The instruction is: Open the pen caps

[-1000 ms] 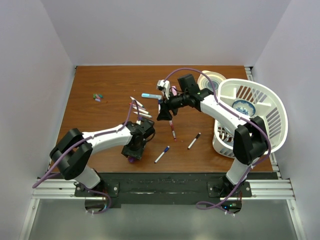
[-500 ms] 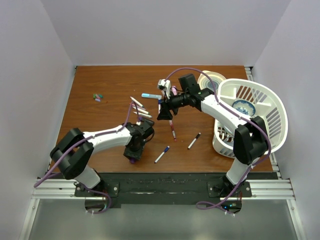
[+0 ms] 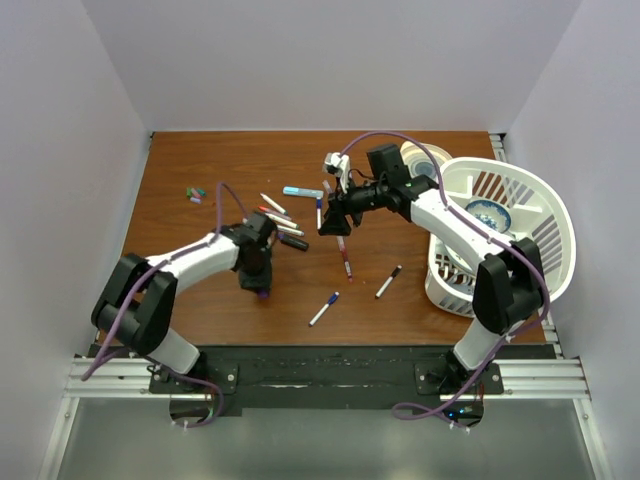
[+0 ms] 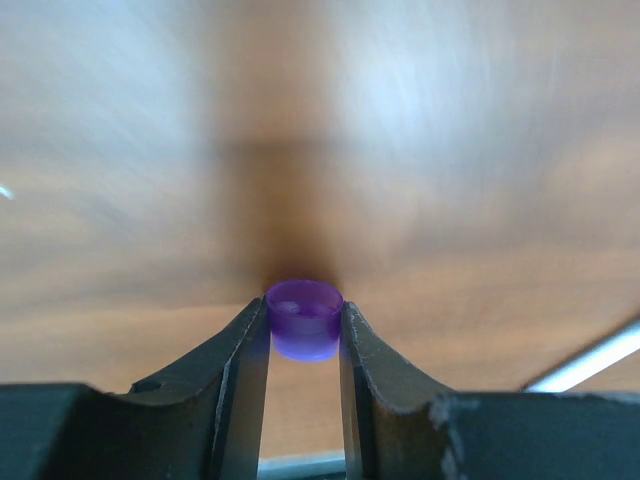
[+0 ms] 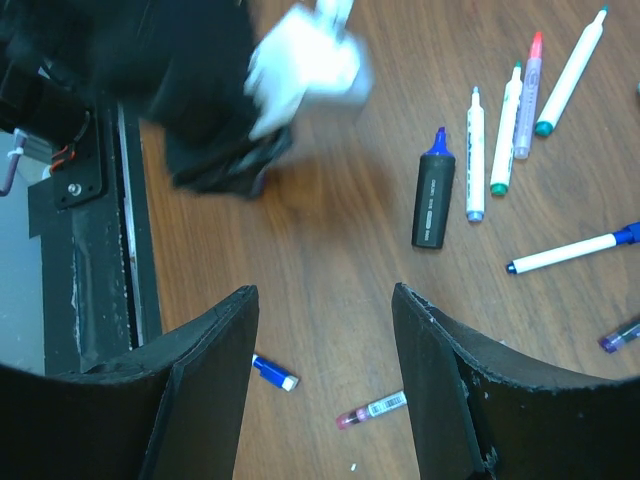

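Note:
My left gripper (image 3: 259,286) is shut on a small purple pen cap (image 4: 304,318), held between both fingertips just above the wood; the cap shows as a purple spot in the top view (image 3: 262,294). My right gripper (image 3: 333,227) hangs open and empty over the table's middle, jaws wide apart in the right wrist view (image 5: 322,295). Several uncapped white pens (image 3: 282,221) lie in a row between the arms, also in the right wrist view (image 5: 508,128). A few loose caps (image 3: 196,193) lie at the far left.
A red pen (image 3: 346,262), a blue-capped pen (image 3: 323,309) and a black-capped pen (image 3: 388,281) lie in front. A teal pen (image 3: 300,190) lies farther back. A black marker (image 5: 433,200) lies by the row. A white basket (image 3: 520,195) holding a bowl (image 3: 487,213) stands at the right.
My left gripper has moved straight back, away from the near edge, carrying the purple cap. My right gripper has shifted slightly farther back and stayed open.

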Available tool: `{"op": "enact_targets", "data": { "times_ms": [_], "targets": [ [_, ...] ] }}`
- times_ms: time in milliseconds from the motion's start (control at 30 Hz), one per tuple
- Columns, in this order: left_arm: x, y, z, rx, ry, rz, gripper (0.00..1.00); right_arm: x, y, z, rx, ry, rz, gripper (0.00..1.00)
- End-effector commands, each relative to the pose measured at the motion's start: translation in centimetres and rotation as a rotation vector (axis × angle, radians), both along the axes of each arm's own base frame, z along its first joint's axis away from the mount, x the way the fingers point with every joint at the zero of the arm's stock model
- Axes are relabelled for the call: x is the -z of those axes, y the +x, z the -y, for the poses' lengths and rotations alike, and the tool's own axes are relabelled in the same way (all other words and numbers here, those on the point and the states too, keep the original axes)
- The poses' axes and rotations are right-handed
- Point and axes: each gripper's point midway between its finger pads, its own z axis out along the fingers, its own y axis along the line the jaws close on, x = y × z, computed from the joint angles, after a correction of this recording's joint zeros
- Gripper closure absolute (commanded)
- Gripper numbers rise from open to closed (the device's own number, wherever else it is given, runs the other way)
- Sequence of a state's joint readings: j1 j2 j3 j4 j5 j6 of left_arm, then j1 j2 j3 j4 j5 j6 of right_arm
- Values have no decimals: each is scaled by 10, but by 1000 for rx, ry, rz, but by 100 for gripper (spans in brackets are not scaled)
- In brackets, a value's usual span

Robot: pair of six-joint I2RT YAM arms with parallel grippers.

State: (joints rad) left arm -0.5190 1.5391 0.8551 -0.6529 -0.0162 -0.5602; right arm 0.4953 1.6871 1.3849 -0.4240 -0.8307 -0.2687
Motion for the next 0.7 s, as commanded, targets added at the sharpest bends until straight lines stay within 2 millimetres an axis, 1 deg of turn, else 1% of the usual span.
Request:
{"op": "enact_targets", "data": {
  "times_ms": [0,33,67,100,133,167,200,233,267,300,333,367,400,433,533,567,633,667],
  "targets": [
    [-35,103,-28,-166,-155,227,100,-25,-4,-1,-21,73,37,40],
    [-48,124,-39,-218,-166,270,100,-25,-5,-1,-21,75,31,40],
    [-53,141,-63,-289,-159,302,100,-26,-6,-2,-25,79,31,40],
    [-51,156,-79,-339,-130,325,100,-27,-6,-2,-26,83,34,40],
    [-61,175,-92,-385,-125,362,100,-26,-6,-3,-27,85,31,40],
    [-60,186,-120,-454,-108,374,100,-27,-8,-2,-31,89,27,40],
    [-46,192,-129,-482,-94,345,100,-29,-8,-3,-31,93,31,40],
    [-54,209,-145,-521,-101,369,100,-29,-8,-3,-31,97,25,39],
    [-52,214,-163,-560,-96,356,99,-30,-9,-3,-33,100,26,39],
    [-52,230,-174,-580,-81,367,99,-32,-9,-3,-33,105,31,39],
    [-52,236,-189,-607,-51,371,98,-34,-11,-3,-35,107,33,39],
    [-50,238,-196,-619,-37,353,98,-35,-11,-3,-35,109,37,39],
    [-49,249,-204,-633,-21,359,97,-36,-11,-2,-35,110,38,39],
    [-46,252,-214,-649,-13,352,96,-37,-11,-3,-37,111,42,39],
    [-36,260,-230,-680,4,322,94,-37,-12,-3,-39,113,41,39],
    [-28,260,-232,-683,10,304,93,-37,-12,-3,-41,114,41,39],
    [-28,264,-238,-688,21,308,91,-37,-12,-3,-41,114,42,39],
    [-22,264,-240,-690,29,296,89,-37,-12,-2,-40,113,43,39]
  ]
}}
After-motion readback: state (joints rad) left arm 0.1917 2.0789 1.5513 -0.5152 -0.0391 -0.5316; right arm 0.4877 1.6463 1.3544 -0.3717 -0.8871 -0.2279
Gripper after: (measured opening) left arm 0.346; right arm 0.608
